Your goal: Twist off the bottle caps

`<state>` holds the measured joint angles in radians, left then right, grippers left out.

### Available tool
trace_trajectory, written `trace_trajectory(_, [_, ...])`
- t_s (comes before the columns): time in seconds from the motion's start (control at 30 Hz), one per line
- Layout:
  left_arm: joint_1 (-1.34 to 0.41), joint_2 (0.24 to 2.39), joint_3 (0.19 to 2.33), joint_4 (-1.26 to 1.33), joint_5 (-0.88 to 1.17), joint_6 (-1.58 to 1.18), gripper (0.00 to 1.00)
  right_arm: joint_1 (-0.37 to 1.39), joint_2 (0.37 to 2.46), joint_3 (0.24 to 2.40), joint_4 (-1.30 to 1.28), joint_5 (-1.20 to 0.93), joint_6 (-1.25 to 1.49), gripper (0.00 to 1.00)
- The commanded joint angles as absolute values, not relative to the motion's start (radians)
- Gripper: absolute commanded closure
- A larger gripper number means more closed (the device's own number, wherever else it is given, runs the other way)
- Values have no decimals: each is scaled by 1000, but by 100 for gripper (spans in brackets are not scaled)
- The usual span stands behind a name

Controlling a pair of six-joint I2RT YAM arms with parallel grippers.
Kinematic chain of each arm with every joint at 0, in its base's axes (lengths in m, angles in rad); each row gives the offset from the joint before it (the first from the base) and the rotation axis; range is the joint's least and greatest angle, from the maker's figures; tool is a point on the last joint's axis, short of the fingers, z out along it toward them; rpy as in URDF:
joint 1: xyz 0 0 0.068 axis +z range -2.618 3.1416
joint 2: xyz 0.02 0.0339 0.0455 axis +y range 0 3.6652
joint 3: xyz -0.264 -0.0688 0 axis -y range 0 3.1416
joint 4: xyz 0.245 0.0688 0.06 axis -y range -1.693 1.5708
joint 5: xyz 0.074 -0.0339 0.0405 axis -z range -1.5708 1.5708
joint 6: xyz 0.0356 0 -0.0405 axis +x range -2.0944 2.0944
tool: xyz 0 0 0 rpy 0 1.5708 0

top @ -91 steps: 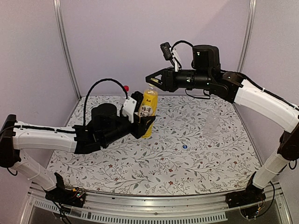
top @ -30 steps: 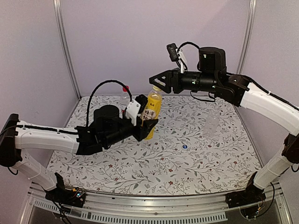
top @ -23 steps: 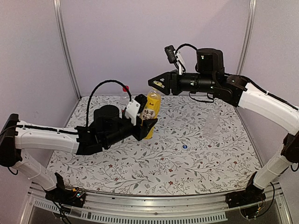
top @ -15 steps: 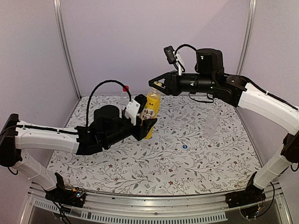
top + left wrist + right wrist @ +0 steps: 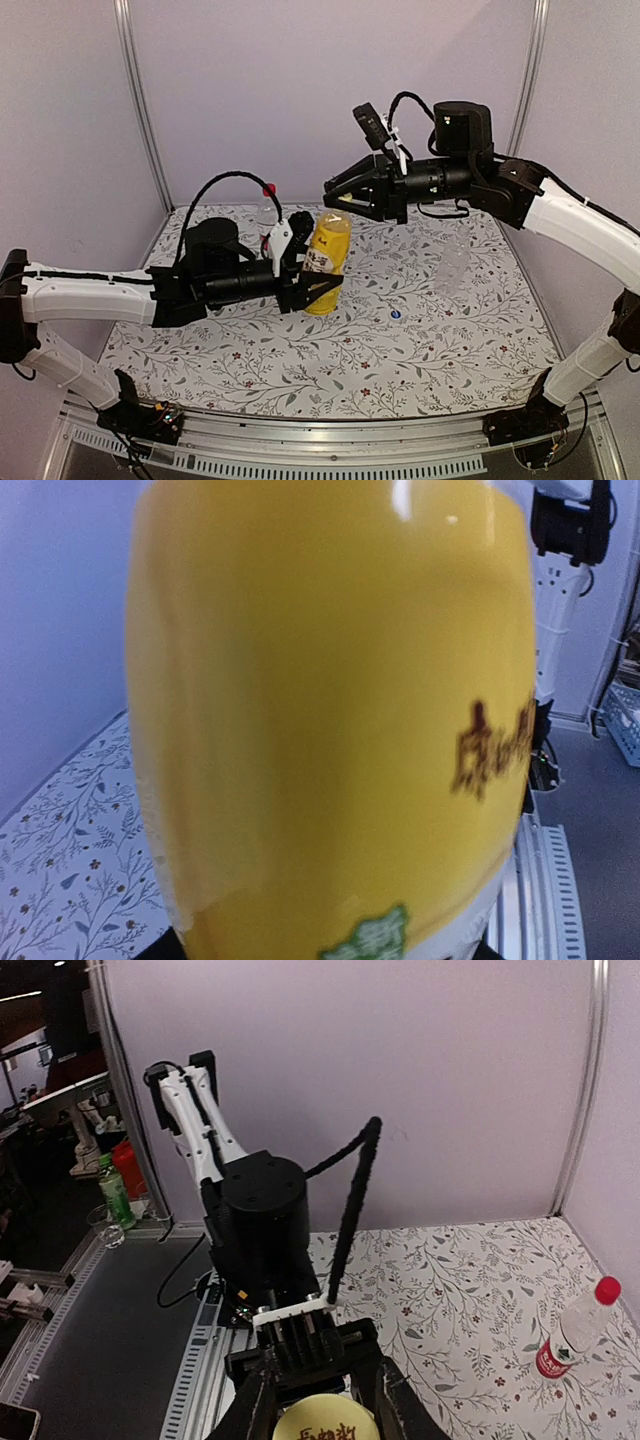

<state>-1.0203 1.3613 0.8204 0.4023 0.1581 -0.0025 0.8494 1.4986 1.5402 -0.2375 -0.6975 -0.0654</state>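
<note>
My left gripper [image 5: 320,277] is shut on the yellow-orange drink bottle [image 5: 327,258] and holds it above the table, tilted slightly. The bottle fills the left wrist view [image 5: 320,720]. My right gripper [image 5: 338,198] is at the bottle's top, its fingers closed on either side of the yellow cap [image 5: 325,1423]. The clear bottle with red-and-white label [image 5: 266,213] stands at the back with its red cap [image 5: 269,189] on; it also shows in the right wrist view [image 5: 575,1332]. The clear unlabelled bottle [image 5: 455,266] stands at the right. The blue cap [image 5: 396,315] lies on the table.
The floral table cover [image 5: 340,360] is bounded by purple walls behind and at both sides. The left arm's black cable [image 5: 215,180] arcs above its wrist.
My left arm has shifted the yellow bottle a little right and down. My right wrist has rotated while its fingers stay at the cap.
</note>
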Motion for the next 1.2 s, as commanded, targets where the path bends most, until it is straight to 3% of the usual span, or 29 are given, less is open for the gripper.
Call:
trace_trajectory(0.0, [-995, 1345, 790, 465, 715, -22, 48, 839, 1499, 1531, -301, -1082, -295, 85])
trace_trajectory(0.17, [-977, 1360, 788, 516, 810, -67, 49, 833, 1541, 1581, -365, -1131, -326, 82])
trace_trajectory(0.3, [-971, 1364, 793, 513, 795, -66, 49, 829, 1548, 1587, -375, -1119, -320, 73])
trace_trajectory(0.53, [-964, 1373, 792, 489, 688, -61, 49, 825, 1524, 1584, -366, -1031, -278, 35])
trace_trajectory(0.77, [-960, 1387, 797, 471, 551, -63, 49, 825, 1479, 1544, -306, -939, -216, 8])
trace_trajectory(0.93, [-963, 1386, 800, 486, 417, -100, 47, 825, 1422, 1531, -250, -754, -123, 5])
trace_trajectory(1.17, [-996, 1388, 808, 483, 159, -127, 48, 840, 1440, 1563, -188, -381, 144, 9])
